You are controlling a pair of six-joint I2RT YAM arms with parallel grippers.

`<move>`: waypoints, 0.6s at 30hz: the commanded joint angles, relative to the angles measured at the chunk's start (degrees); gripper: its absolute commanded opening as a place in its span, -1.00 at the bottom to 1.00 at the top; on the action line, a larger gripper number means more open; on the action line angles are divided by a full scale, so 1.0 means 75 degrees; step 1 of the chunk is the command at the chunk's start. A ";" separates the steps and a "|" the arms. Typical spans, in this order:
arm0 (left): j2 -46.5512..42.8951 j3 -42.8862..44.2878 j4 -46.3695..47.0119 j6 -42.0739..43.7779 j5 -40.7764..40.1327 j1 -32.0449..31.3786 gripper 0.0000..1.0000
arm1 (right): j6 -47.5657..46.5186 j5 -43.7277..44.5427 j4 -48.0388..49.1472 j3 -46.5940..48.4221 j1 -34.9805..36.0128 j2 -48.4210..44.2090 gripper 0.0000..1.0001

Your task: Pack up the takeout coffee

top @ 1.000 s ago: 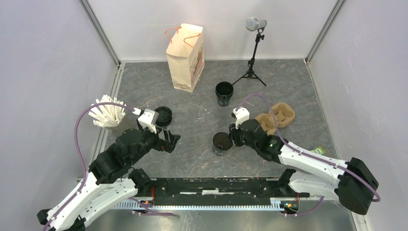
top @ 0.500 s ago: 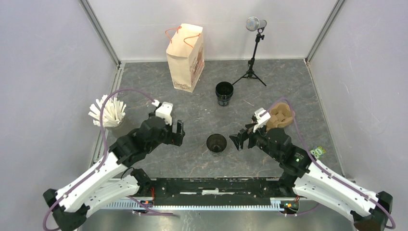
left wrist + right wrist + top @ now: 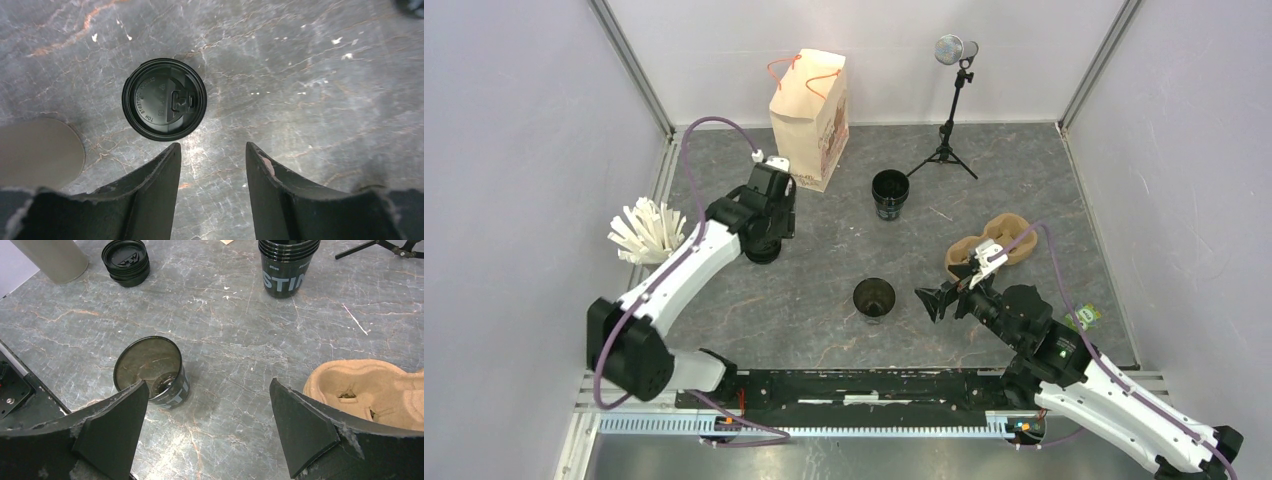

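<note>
A lidless black takeout coffee cup stands upright mid-table, also in the right wrist view. My right gripper hovers open just right of it, nothing between its fingers. A stack of black cups stands farther back. The stack of black lids lies at the left. My left gripper points down at a slant just beside that stack, open and partly narrowed, with only bare table between the fingers. Seen from above, the left arm hides most of the lids.
The brown pulp carrier lies right of the right gripper. The beige paper bag stands at the back. A beige holder of white sticks sits left of the lids. A tripod stands at the back right, a green packet near the right wall.
My right gripper opened off the cup and drew back to the right, leaving it standing. My left arm swung out and back over the lid stack, its jaws narrowing.
</note>
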 commanded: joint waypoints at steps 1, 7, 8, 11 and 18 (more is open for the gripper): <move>0.0968 0.0385 0.0334 0.0462 0.0309 0.0241 0.07 | -0.0132 -0.0026 -0.0092 0.0068 0.0038 -0.0016 0.96; 0.2267 0.0752 0.0473 0.0787 0.0374 0.0512 -0.15 | -0.0106 -0.0097 -0.0189 0.0094 0.0037 -0.0155 0.96; 0.2422 0.0864 0.0429 0.0817 0.0370 0.0526 -0.15 | -0.0107 -0.0076 -0.0213 0.0094 0.0037 -0.0188 0.96; 0.2779 0.1055 0.0404 0.0913 0.0294 0.0545 -0.18 | -0.0133 -0.0029 -0.0296 0.0133 0.0039 -0.0233 0.96; 0.3307 0.1225 0.0358 0.1024 0.0247 0.0541 -0.30 | -0.0175 0.0046 -0.0380 0.0173 0.0040 -0.0236 0.96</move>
